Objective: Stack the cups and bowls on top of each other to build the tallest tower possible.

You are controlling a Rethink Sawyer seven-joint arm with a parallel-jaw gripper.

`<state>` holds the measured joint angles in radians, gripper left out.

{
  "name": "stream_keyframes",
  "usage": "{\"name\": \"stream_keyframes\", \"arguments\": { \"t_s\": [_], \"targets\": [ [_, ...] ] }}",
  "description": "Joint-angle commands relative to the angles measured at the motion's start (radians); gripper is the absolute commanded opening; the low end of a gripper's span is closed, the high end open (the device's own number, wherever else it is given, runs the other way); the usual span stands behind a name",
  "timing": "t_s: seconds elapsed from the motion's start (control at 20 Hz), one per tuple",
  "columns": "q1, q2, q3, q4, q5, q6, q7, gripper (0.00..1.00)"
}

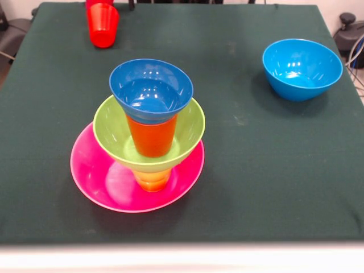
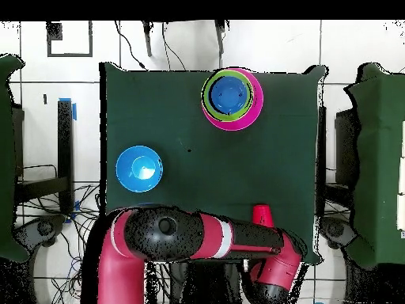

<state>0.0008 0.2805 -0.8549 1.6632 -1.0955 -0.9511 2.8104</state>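
Centrally, a little left in the front view, the tower (image 1: 145, 142) stands on the dark green tabletop (image 1: 244, 170): a wide pink bowl (image 1: 102, 182) at the bottom, a yellow-orange cup (image 1: 152, 180) on it, a lime green bowl (image 1: 190, 128) resting on that cup, an orange cup (image 1: 152, 136) upright inside the green bowl, and a dark blue bowl (image 1: 151, 88) sitting on top. A light blue bowl (image 1: 302, 68) sits alone at the upper right of that view, well apart from the tower. A red cup (image 1: 103, 24) stands mouth up at the upper left, just below the frame's top edge. In the overhead view the red and black arm (image 2: 198, 237) lies along the bottom of the frame beside that cup; its hand is hidden, so I cannot tell whether it is spread or pressed together.
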Motion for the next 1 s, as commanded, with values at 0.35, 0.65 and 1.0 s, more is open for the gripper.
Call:
{"name": "stream_keyframes", "arguments": {
  "t_s": [0.35, 0.65, 1.0],
  "targets": [
    [0.047, -0.1, 0.11, -0.172, 0.009, 0.062, -0.187, 1.0],
    [0.035, -0.125, 0.116, -0.176, 0.032, 0.061, -0.237, 1.0],
    [0.023, -0.14, 0.109, -0.182, 0.066, 0.069, -0.319, 1.0]
  ]
}}
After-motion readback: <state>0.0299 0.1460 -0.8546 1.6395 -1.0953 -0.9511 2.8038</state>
